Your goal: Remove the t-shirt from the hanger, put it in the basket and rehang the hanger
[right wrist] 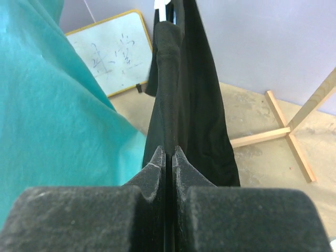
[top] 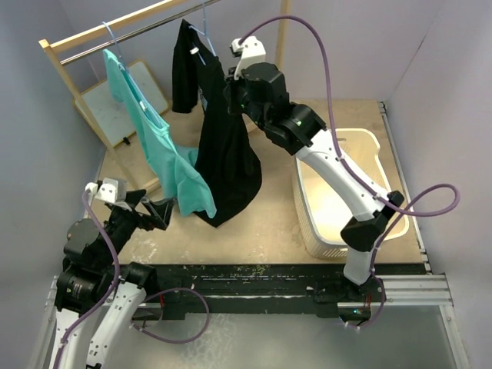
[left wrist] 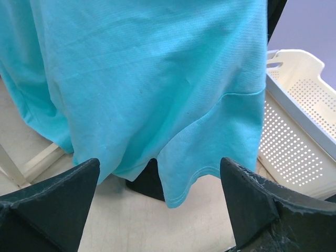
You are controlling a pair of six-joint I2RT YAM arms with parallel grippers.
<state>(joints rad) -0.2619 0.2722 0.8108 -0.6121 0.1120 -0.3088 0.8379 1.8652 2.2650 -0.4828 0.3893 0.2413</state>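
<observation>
Top view, room: pale lilac walls [top: 31,115] close in a sandy, scuffed table [top: 254,231]; a wooden rack [top: 58,65] carries a rail [top: 115,37] at the far left.
Top view, right gripper [top: 233,94]: raised high, at the shoulder of the black t-shirt [top: 227,165], which hangs from a hanger [top: 203,31] on the rail.
Top view, left gripper [top: 157,211]: well above the table, its fingers spread wide, with the hem of the teal t-shirt [top: 157,142] just beyond the tips.
Top view, other things: a cream basket [top: 307,223] lies right of both grippers; a whiteboard [top: 115,108] leans behind the teal shirt.
Left wrist, fingers [left wrist: 58,205]: wide apart and holding nothing.
Left wrist, ahead: teal cloth [left wrist: 147,79] fills the space above and past the tips; a dark strip of the black shirt [left wrist: 147,181] shows behind its hem.
Left wrist, surface: bare beige table [left wrist: 121,220] between the fingers; perforated basket wall [left wrist: 299,131] past the right finger.
Right wrist, fingers [right wrist: 152,173]: pressed together on a fold of the black shirt [right wrist: 194,105], which rises straight ahead of the tips.
Right wrist, surroundings: teal cloth [right wrist: 52,126] left of the fingers, whiteboard [right wrist: 115,52] beyond; the rack's wooden foot [right wrist: 283,131] to the right, on the table.
</observation>
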